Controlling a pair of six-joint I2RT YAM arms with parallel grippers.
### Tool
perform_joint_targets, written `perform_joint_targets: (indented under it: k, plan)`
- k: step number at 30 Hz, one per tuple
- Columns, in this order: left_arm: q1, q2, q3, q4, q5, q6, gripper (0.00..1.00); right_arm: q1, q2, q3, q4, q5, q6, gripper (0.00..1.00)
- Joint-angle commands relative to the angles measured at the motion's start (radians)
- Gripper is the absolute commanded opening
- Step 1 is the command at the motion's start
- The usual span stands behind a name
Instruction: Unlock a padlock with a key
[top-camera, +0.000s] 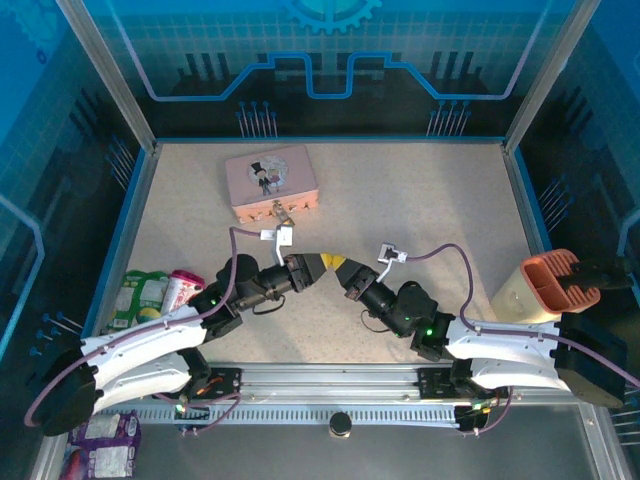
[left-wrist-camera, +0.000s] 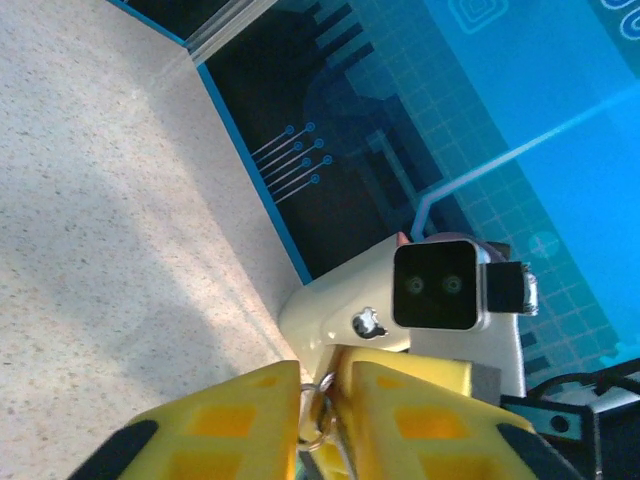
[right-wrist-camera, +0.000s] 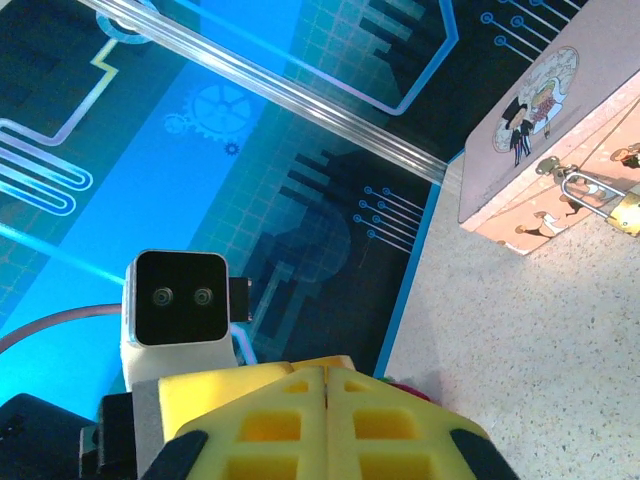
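We count two grippers, tips close together over the middle of the table (top-camera: 430, 200). Left gripper (left-wrist-camera: 320, 368): fingers nearly together, closing around one key's ring. Right gripper (right-wrist-camera: 327, 372): fingers pressed flat together. One padlock (top-camera: 283, 213) hangs against the front of one pink tin (top-camera: 271, 178), well apart from both grippers.

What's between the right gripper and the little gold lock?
Just bare speckled table between the right gripper and the lock, seen in the right wrist view.

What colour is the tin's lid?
Pink, with a cartoon couple; tin clearest in right wrist view.
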Motion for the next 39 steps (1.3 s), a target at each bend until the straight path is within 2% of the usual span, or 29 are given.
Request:
perform_joint_targets:
  k: [1,4,10,17,18,21,25,30,35,39]
  plan:
    - [0.002,0.02,0.04,0.02,0.053,0.015,0.15,0.012,0.004,0.013,0.056,-0.02,-0.015,0.0]
    - [0.001,0.028,0.044,0.026,0.064,0.012,0.08,0.007,0.011,0.012,0.059,-0.023,-0.002,0.0]
    - [0.001,0.03,0.042,0.025,0.059,0.005,0.02,-0.007,0.02,0.017,0.049,-0.045,0.019,0.0]
    - [0.001,0.016,0.036,-0.024,-0.004,-0.008,0.0,-0.039,-0.002,0.033,-0.045,-0.076,0.038,0.0]
    - [0.001,0.011,0.034,-0.038,-0.023,-0.01,0.0,-0.046,-0.01,0.036,-0.071,-0.08,0.044,0.03]
    - [0.0,-0.008,0.019,-0.065,-0.082,-0.031,0.0,-0.053,-0.039,0.045,-0.133,-0.087,0.026,0.19]
    - [0.0,-0.027,-0.018,-0.059,-0.178,-0.102,0.0,-0.054,-0.075,0.058,-0.212,-0.071,0.002,0.34]
    - [0.0,-0.043,-0.05,-0.051,-0.267,-0.184,0.0,-0.058,-0.089,0.042,-0.216,-0.051,0.006,0.4]
    - [-0.016,-0.059,-0.09,-0.011,-0.38,-0.292,0.0,-0.054,-0.063,0.04,-0.178,-0.055,0.033,0.41]
    - [-0.062,-0.054,-0.087,0.002,-0.466,-0.373,0.0,0.003,0.016,0.008,0.026,0.058,0.033,0.44]
